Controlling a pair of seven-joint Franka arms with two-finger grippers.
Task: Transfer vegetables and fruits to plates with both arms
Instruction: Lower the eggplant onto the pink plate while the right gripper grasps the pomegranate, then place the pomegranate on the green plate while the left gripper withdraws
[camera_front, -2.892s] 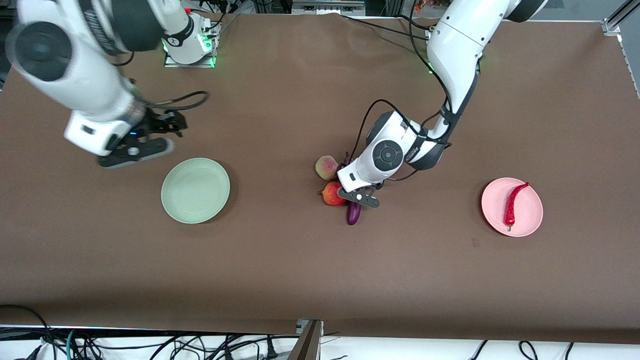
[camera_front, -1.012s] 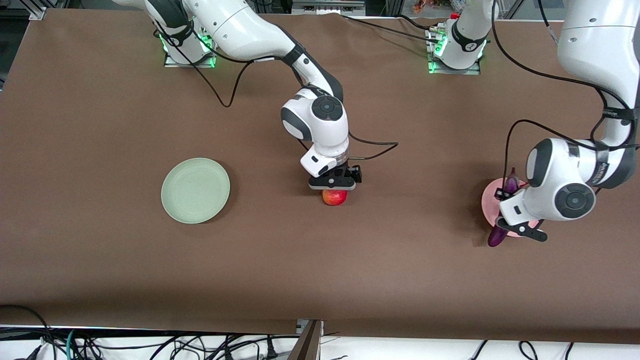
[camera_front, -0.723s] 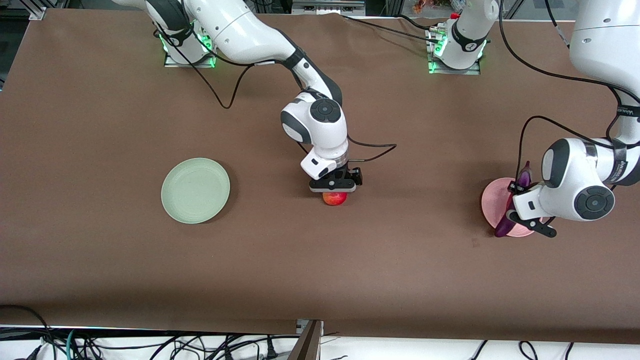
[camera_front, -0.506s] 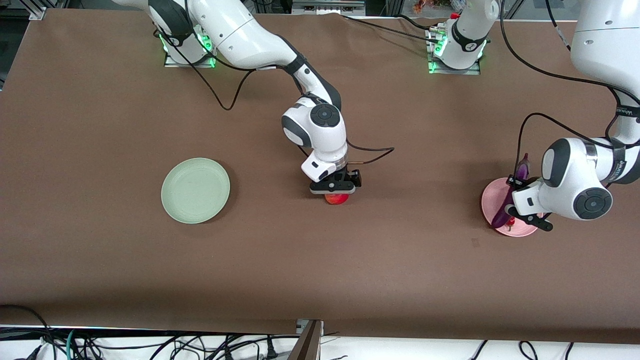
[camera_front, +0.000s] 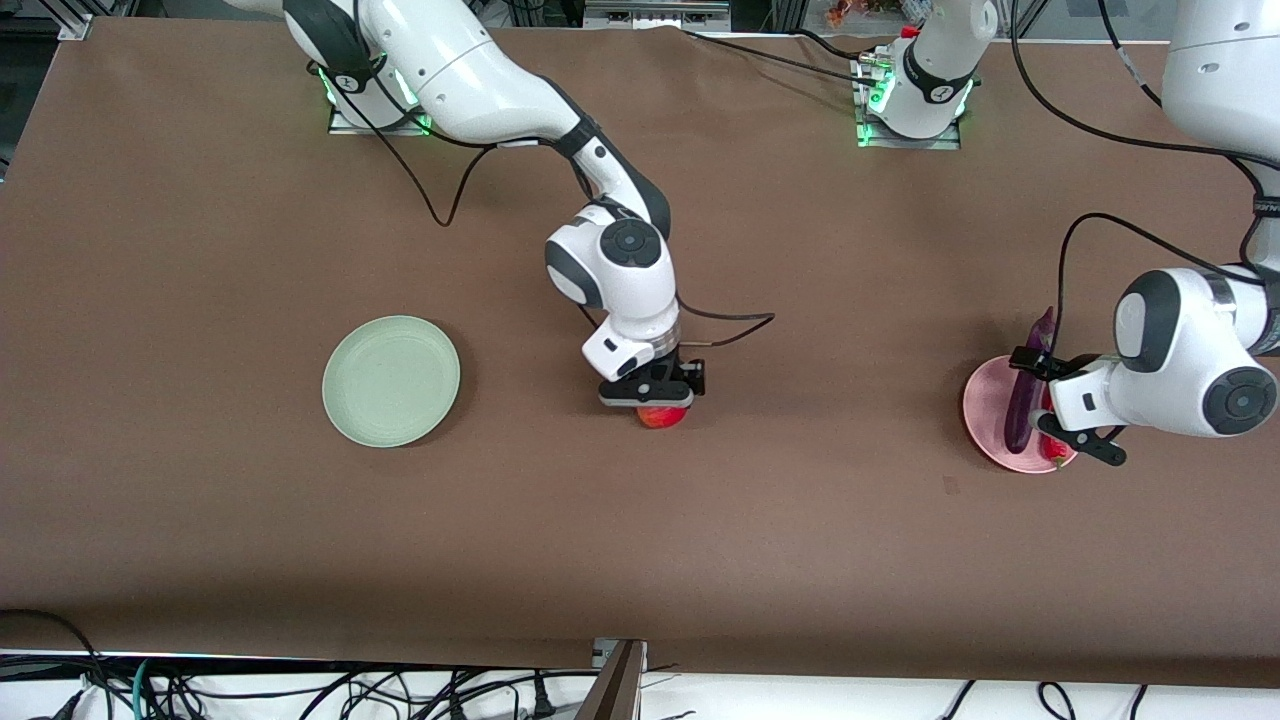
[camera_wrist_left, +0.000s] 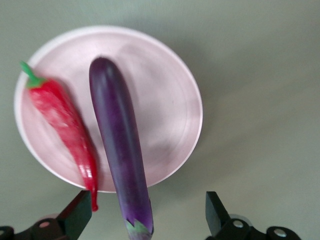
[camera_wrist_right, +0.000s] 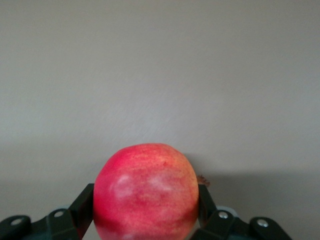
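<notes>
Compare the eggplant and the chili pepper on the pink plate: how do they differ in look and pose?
The eggplant is glossy purple; the chili pepper is red with a green stem. The eggplant is longer and thicker, the chili pepper shorter and thinner. The eggplant's stem end overhangs the pink plate's rim, while the chili pepper's tip only just passes it. Both lie side by side on that plate, under the open left hand.
</notes>
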